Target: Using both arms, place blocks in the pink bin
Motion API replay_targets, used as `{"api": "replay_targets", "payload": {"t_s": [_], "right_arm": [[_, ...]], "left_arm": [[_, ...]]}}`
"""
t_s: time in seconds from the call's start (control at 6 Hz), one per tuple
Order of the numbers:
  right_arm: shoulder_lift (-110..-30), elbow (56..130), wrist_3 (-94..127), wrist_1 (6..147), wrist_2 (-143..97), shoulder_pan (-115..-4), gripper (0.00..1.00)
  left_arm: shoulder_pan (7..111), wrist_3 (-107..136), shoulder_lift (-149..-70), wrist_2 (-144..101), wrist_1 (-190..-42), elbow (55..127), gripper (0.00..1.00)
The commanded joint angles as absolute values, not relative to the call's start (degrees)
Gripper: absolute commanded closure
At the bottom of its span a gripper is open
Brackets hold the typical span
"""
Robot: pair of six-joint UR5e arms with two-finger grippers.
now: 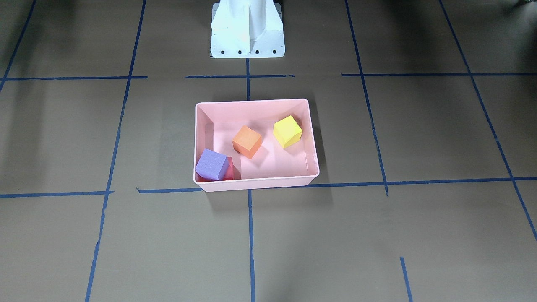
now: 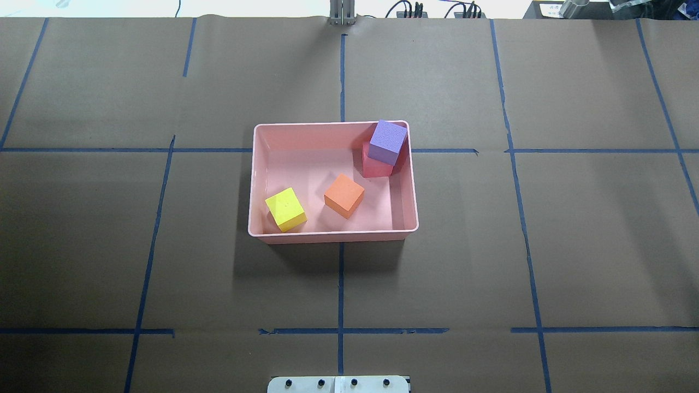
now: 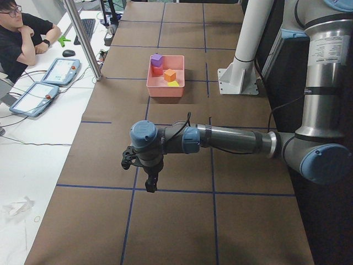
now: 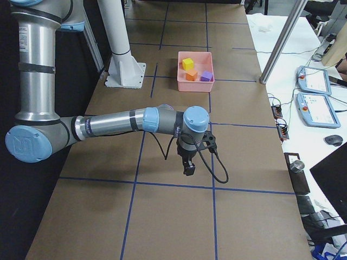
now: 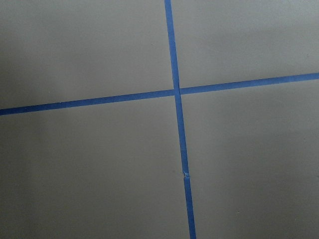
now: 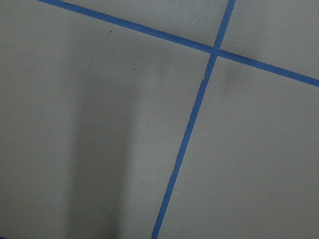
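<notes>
The pink bin [image 2: 327, 124] stands mid-table and also shows in the front view [image 1: 251, 102]. All four blocks lie inside it. The yellow-green block [image 2: 285, 208] and the orange block [image 2: 344, 195] sit on its floor. The purple block [image 2: 387, 142] rests tilted on the red block [image 2: 374, 166] in a corner. My left gripper [image 3: 150, 185] shows only in the exterior left view, pointing down over bare table far from the bin. My right gripper [image 4: 188, 169] shows only in the exterior right view, likewise far from the bin. I cannot tell whether either is open or shut.
The white pedestal base [image 1: 247, 29] stands behind the bin. Blue tape lines [image 2: 341, 284] cross the brown table cover. An operator [image 3: 22, 38] sits at a side desk with tablets [image 3: 33, 96]. Both wrist views show only table and tape.
</notes>
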State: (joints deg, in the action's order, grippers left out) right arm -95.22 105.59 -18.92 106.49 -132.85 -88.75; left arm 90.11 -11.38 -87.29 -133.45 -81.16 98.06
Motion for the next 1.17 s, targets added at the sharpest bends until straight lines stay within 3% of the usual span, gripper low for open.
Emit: {"api": "replay_targets", "payload": {"t_s": [0.0,1.0], "right_arm": [[-95.63,105.64,-17.40,105.74,-132.89,-88.77,0.00],[-96.15,104.50,-17.31,103.80,-133.15,-88.77,0.00]], "left_arm": [[90.09,-12.22,-86.31,-132.81,-81.12,98.35,0.00],[90.00,-12.39,-85.96,-132.80,-81.04,98.26,0.00]]}}
